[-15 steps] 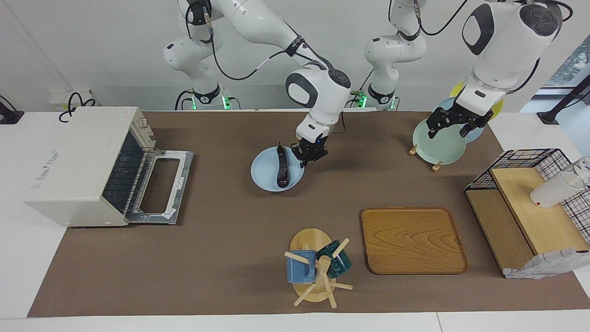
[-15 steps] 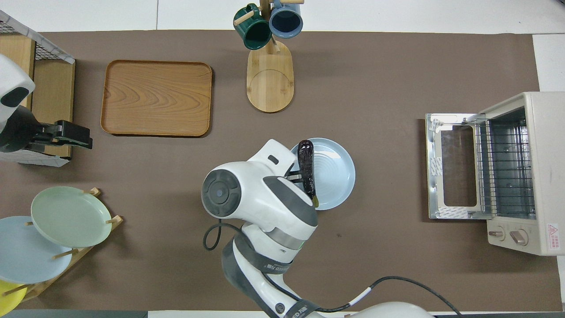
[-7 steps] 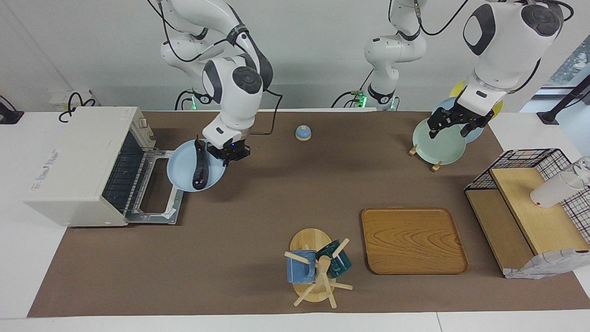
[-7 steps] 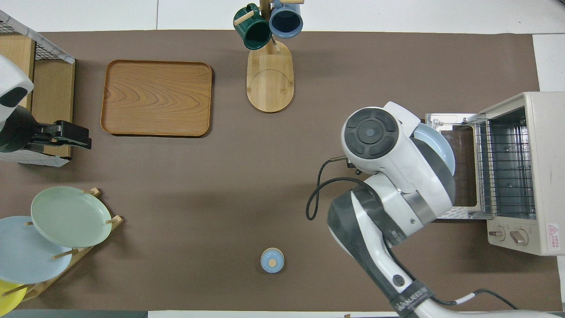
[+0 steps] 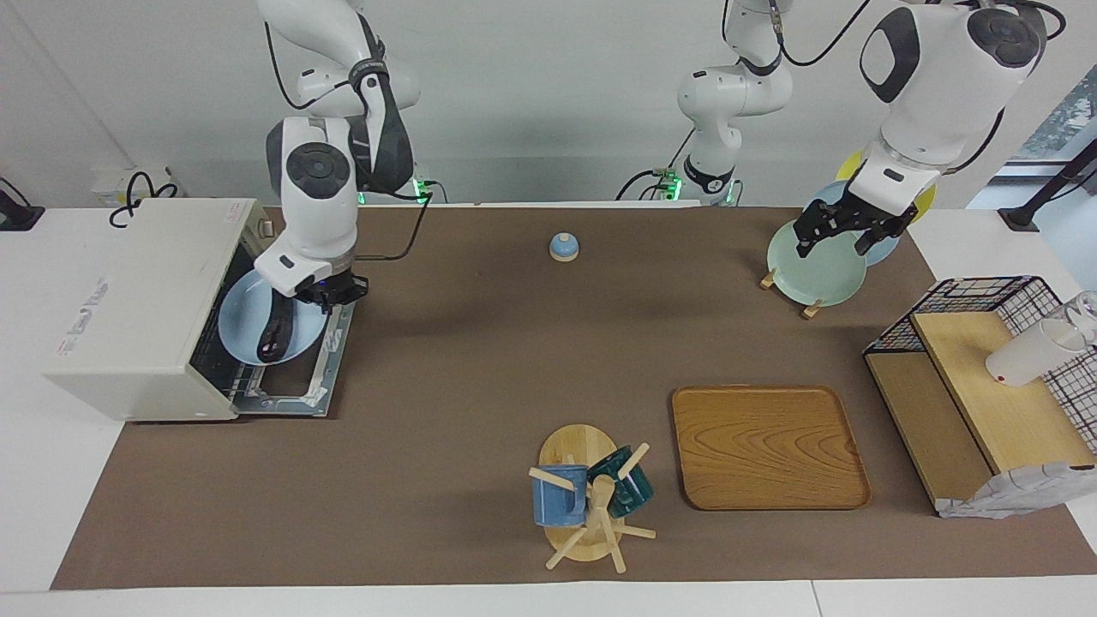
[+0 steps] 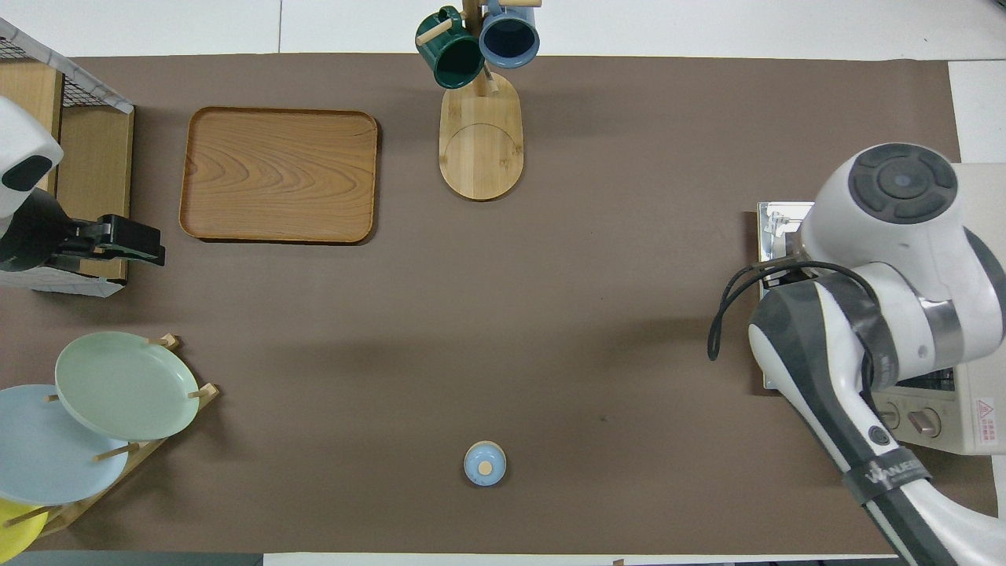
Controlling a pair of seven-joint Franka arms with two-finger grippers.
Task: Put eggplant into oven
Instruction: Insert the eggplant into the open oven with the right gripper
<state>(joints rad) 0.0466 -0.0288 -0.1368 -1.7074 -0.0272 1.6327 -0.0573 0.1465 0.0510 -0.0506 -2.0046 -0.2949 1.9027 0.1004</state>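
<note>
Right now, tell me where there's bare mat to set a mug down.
Widest bare stretch: mid-table, between the small blue lid, the mug tree and the oven's open door. Another patch: between the wooden tray and the plate rack. Crowded at the oven mouth.
</note>
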